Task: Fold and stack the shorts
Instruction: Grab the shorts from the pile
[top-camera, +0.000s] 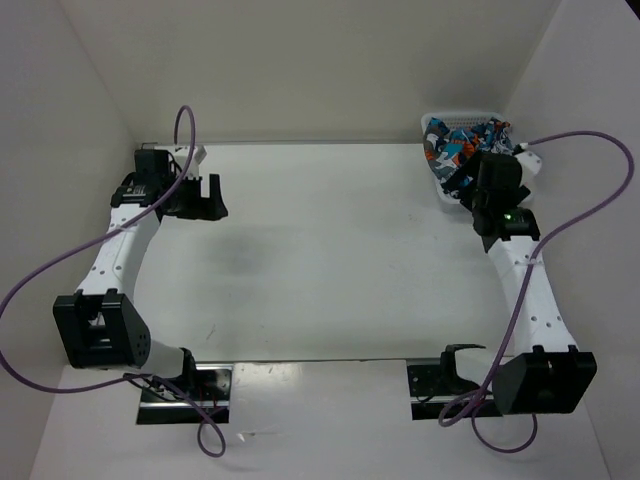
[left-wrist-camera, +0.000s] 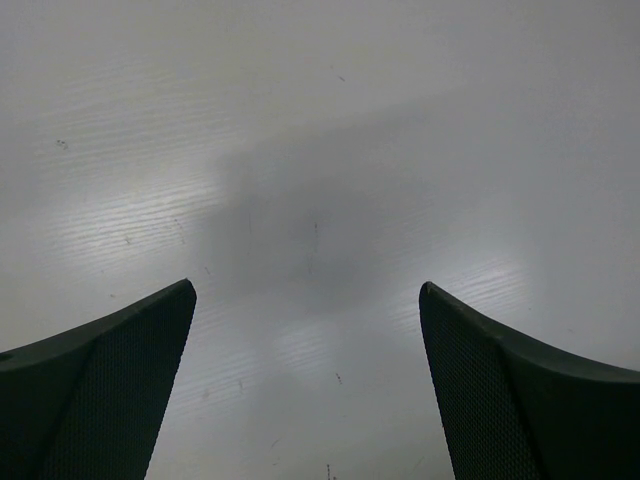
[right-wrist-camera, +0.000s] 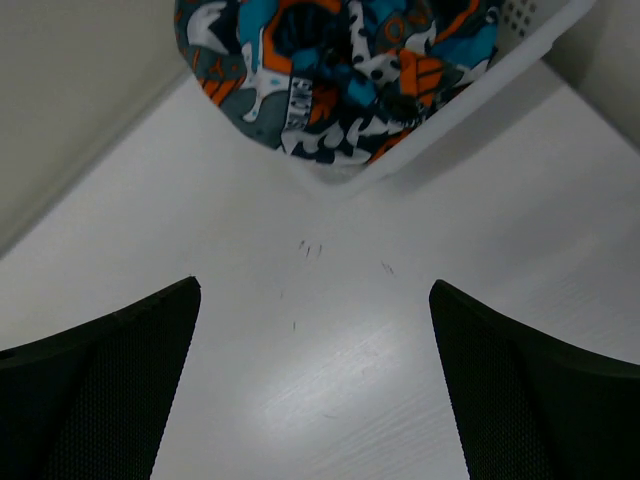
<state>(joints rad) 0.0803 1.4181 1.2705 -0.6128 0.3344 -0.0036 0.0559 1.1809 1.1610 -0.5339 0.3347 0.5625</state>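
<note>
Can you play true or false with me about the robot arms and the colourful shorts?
1. The shorts are in the basket. True.
2. The left gripper is holding the shorts. False: it is open above the table, holding nothing.
3. The right gripper is open. True.
4. The basket sits next to the left arm. False: it is in the far right corner, close to the right gripper.
</note>
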